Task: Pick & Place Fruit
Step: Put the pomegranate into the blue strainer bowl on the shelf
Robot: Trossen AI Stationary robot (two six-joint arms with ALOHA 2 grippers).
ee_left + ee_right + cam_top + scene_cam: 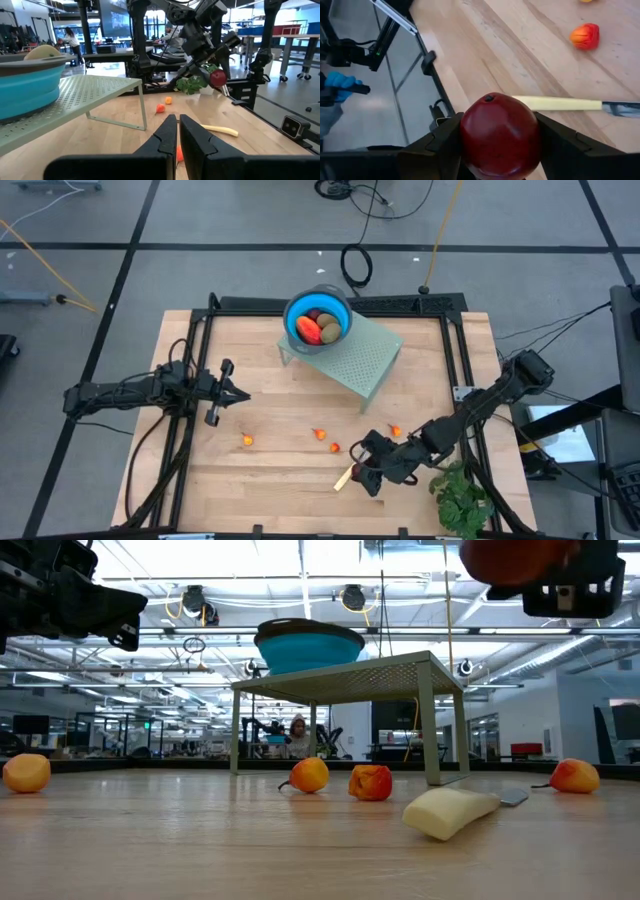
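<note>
Two arms over the table (270,480) in the high view. We note the left gripper (243,394) clenched on nothing at the left side, clear of the fruit. The right gripper (368,468) sits near the front edge, above the knife (345,478), with the leafy bunch (460,498) just beside that arm. A blue bowl (318,317) on a green rack (360,358) holds a red-orange piece (309,330), a dark red one and brownish-green ovals. Small orange fruits (247,440) lie scattered on the wood

Low view: we see four small fruits (310,775) on the table, the knife handle (448,812) in front, bowl (310,645) on the rack

Left wrist view: its fingers (167,135) are pressed together; beyond, the right gripper carries a red ball (218,78) in the air

Right wrist view: the ball (500,135) is grasped between both fingers, above the knife (560,104); one small fruit (585,36) lies farther off
</note>
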